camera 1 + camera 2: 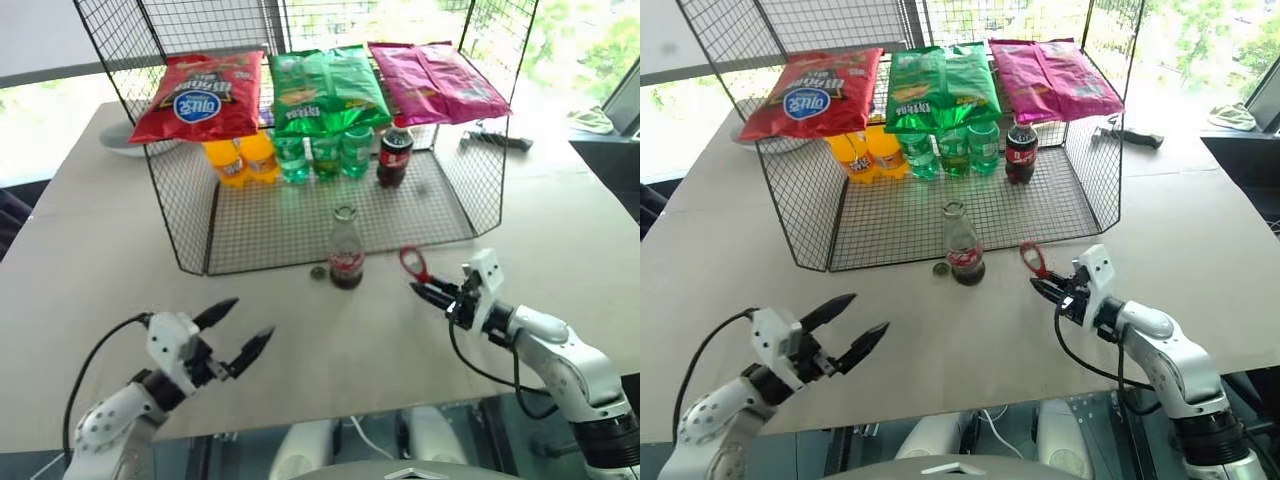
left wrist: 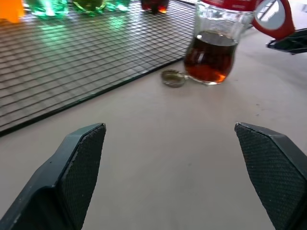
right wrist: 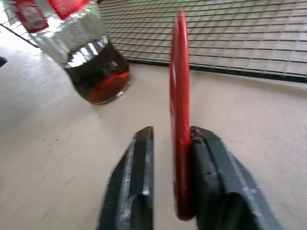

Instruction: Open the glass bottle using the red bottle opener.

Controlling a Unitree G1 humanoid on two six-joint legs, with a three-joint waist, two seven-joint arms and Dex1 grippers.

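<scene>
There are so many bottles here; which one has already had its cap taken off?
The slim glass bottle standing alone on the table, in front of the wire rack. Its mouth is bare and a small metal cap lies beside it.

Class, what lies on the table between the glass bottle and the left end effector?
Mostly bare tabletop, seen in the left eye view; the loose metal cap sits just beside the glass bottle, on the side toward the left end effector.
</scene>
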